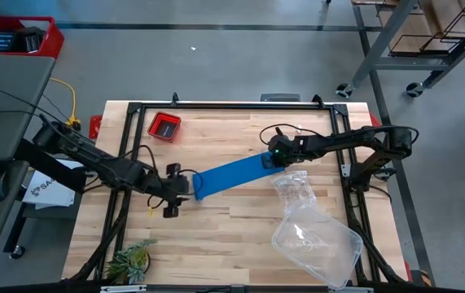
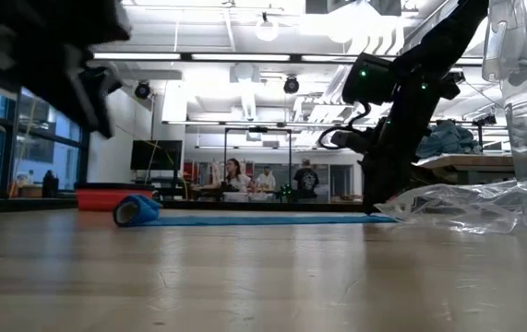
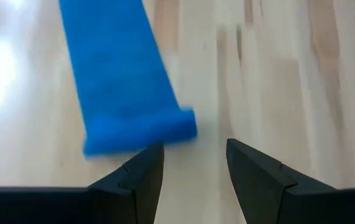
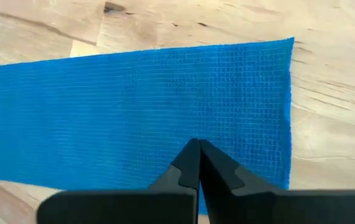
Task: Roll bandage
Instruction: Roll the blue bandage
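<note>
The blue bandage (image 1: 232,173) lies as a flat strip slanting across the table's middle. Its left end is wound into a small roll (image 2: 136,210) that rests on the wood. My left gripper (image 3: 193,155) is open just short of the roll (image 3: 140,132) and above the table, touching nothing. In the high view my left gripper (image 1: 183,193) stands at the strip's left end. My right gripper (image 1: 274,155) is shut, its tips down on the strip's flat right end (image 4: 252,106). My right gripper presses its shut fingertips (image 4: 197,152) down on the bandage's flat right end (image 4: 227,118), a short way in from the end edge. The fingers come from above and from the table's right, slanting down. The fabric lies flat on the wood under them.
A small red tray (image 1: 165,126) sits at the far left. A crumpled clear plastic bag (image 1: 293,189) and a clear plastic box (image 1: 318,242) lie to the near right of the strip. A green plant (image 1: 130,260) lies at the near left corner. People stand far off in the room (image 2: 235,175).
</note>
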